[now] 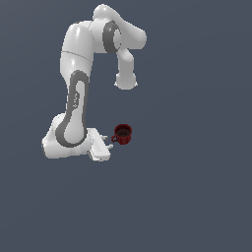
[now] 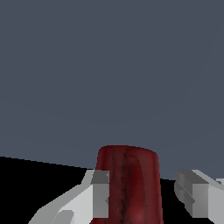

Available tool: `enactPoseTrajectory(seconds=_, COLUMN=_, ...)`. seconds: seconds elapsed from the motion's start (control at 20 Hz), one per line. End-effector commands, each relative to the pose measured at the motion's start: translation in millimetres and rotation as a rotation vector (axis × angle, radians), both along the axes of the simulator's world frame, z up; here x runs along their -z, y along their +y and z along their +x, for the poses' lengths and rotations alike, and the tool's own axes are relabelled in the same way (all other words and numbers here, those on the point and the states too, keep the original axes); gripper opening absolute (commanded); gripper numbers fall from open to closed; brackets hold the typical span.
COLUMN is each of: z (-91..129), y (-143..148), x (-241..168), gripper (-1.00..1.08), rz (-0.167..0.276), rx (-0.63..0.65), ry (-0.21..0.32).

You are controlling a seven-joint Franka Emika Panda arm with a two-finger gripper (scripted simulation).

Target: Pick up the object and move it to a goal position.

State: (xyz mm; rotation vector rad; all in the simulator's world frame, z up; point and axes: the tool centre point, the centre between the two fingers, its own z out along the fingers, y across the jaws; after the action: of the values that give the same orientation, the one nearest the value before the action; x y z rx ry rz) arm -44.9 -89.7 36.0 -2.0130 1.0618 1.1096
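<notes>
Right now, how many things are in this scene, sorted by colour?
Dark red: 1, the mug, standing just beyond the fingertips of the pincer.
White and grey: 1, the robot arm.
Total: 2.

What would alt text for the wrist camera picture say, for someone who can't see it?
A small dark red mug stands just beyond the two pale fingers of the robot's open claw, one finger overlapping its edge in view, the other apart. Behind is plain grey-blue ground, with a black area low down.
</notes>
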Motion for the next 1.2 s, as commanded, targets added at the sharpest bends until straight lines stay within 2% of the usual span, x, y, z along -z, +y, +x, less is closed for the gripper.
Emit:
enactPoseTrajectory(seconds=0.0, z=0.1, y=0.4, x=-0.1, gripper=0.28, rz=0.000, rx=0.000, ry=0.000)
enactPoseTrajectory(seconds=0.8, z=-11.6, y=24.3, x=13.6, gripper=0.28, rz=0.004, rx=0.001, ry=0.002)
enactPoseTrajectory(seconds=0.85, z=-11.6, y=24.3, x=13.6, gripper=-1.00, rz=0.004, rx=0.001, ry=0.002)
enactPoseTrajectory(seconds=1.15, z=-11.6, y=24.3, x=13.6, gripper=-1.00, rz=0.004, rx=0.001, ry=0.002)
